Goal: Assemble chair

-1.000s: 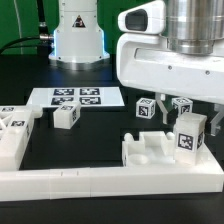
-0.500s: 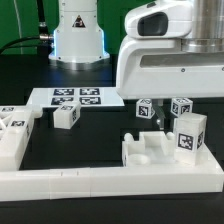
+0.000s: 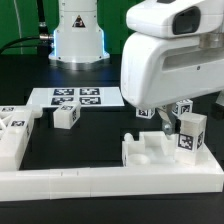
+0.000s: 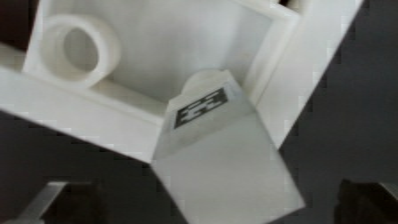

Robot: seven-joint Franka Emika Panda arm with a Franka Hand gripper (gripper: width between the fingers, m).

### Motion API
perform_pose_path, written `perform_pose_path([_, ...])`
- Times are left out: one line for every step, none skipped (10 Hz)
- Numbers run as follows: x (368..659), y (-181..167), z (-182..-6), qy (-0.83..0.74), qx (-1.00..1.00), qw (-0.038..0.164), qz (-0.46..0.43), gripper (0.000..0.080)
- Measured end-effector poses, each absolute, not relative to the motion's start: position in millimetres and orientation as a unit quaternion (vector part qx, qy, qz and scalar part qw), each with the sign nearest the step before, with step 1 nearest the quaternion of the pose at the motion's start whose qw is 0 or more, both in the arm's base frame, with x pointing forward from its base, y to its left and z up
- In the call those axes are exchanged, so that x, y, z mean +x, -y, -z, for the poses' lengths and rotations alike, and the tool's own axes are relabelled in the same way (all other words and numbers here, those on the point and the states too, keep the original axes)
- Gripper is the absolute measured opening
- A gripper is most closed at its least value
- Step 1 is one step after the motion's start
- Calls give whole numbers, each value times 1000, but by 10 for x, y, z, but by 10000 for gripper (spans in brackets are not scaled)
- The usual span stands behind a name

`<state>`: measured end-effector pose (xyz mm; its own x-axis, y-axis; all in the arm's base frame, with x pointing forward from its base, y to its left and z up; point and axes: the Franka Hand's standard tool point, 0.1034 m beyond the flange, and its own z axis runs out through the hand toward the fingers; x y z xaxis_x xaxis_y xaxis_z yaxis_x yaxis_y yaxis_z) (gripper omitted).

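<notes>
Black table under a green backdrop in the exterior view, chair parts lying loose and unjoined: small cube just in front of the marker board, tagged slabs at the exterior view's left, notched block against the border rail, upright block at that block's end toward the exterior view's right, slotted in or merely beside, impossible to tell. Arm looming over that corner.

Wrist view: hand spread wide, fingertips on either side of the upright block, apart from it, pinching nothing.

Judged barely begun: no finished joint visible, nearly all joining left to do.
</notes>
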<state>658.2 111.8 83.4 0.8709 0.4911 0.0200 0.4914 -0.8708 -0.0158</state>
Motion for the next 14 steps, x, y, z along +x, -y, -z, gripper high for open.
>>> perform_pose_path([6583, -1114, -829, 282, -959, 10, 9, 649])
perform_pose_path([6584, -1101, -824, 319, -948, 9, 11, 522])
perform_pose_path([6583, -1098, -822, 322, -947, 9, 11, 522])
perform_pose_path([6583, -1098, -820, 322, -947, 9, 11, 384])
perform_pose_path([6583, -1096, -819, 322, -947, 9, 10, 283])
perform_pose_path([6583, -1097, -819, 314, -949, 9, 10, 284])
perform_pose_path([6583, -1097, -819, 306, -952, 9, 10, 284])
perform_pose_path([6583, -1096, -819, 307, -952, 9, 10, 284])
perform_pose_path([6583, -1097, -819, 303, -953, 10, 10, 284])
perform_pose_path([6580, -1111, -821, 223, -975, 18, 10, 284])
perform_pose_path([6572, -1118, -819, 161, -987, 19, 7, 284])
perform_pose_path([6564, -1115, -817, 115, -993, 19, 2, 285])
perform_pose_path([6564, -1112, -813, 60, -998, 19, 1, 285])
perform_pose_path([6560, -1121, -810, 5, -1000, 18, 0, 286])
